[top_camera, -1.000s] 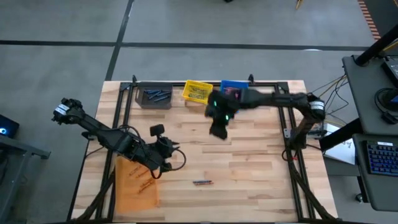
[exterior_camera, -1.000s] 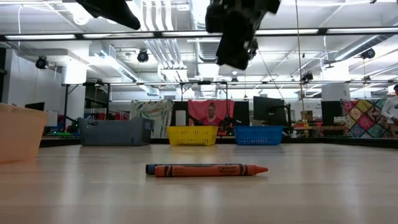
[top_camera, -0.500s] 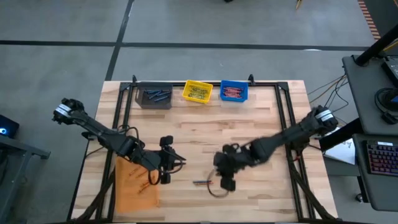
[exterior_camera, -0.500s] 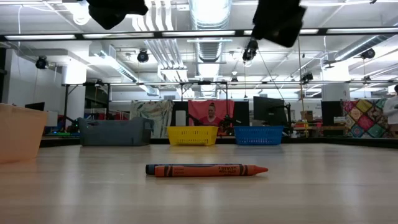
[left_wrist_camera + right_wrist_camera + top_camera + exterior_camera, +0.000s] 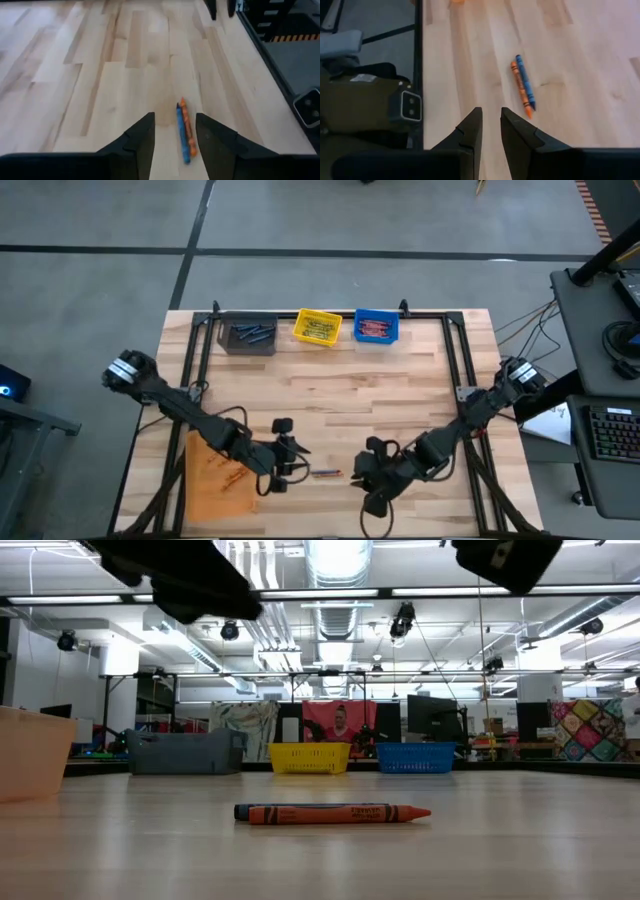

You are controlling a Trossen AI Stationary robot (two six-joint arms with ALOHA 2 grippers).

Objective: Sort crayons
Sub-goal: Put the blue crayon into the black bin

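Two crayons, one orange (image 5: pixel 186 125) and one blue (image 5: pixel 181 134), lie side by side, flat on the wooden table near its front edge (image 5: pixel 325 473). In the low view the orange crayon (image 5: pixel 335 813) hides most of the blue one. My left gripper (image 5: pixel 175 120) hovers open just left of the pair (image 5: pixel 297 471), a finger on either side of the crayons' near end, touching nothing. My right gripper (image 5: pixel 491 115) hangs just right of the pair (image 5: pixel 360 473), open by a narrow gap, with the crayons (image 5: pixel 522 87) ahead of it.
An orange bin (image 5: pixel 205 495) holding orange crayons sits at the near left. Grey (image 5: pixel 250 335), yellow (image 5: pixel 318 328) and blue (image 5: pixel 376 327) bins with crayons line the far edge. A black frame (image 5: pixel 462 370) runs along the table's sides. Bare wood lies between the bins and the grippers.
My right gripper has swung from in front of the far bins to the near edge, ending just right of the two crayons. My left gripper has moved from right of the orange bin toward the right and down, up to the crayons. The crayons have kept still.
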